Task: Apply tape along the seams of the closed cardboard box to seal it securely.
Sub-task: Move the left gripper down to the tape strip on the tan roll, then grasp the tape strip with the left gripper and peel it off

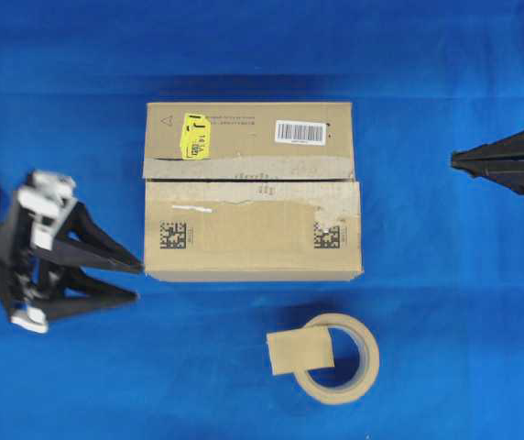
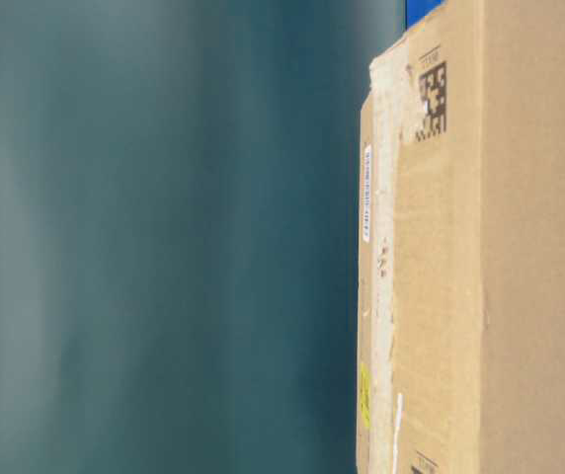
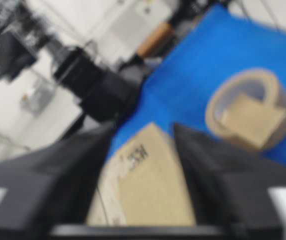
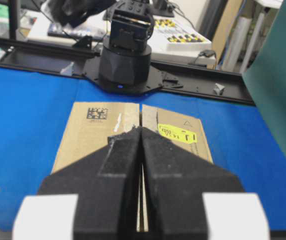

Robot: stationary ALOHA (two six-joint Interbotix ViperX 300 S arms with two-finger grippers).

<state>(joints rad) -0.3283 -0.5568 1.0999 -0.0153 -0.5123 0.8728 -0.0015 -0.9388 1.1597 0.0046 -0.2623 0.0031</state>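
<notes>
The cardboard box lies shut mid-table, with a yellow sticker and a barcode label on its far flap. The seam runs left to right between the two flaps, with pale torn strips beside it. A short tan piece of tape hangs on the roll in front of the box. My left gripper is open, just left of the box's near left corner; that corner shows between its fingers. My right gripper is shut and empty, off the box's right end, pointing along the seam.
The beige tape roll lies flat on the blue cloth in front of the box, and appears again, blurred, as the roll. The left arm's black base stands beyond the box. The table-level view shows the box beside a blurred teal sheet.
</notes>
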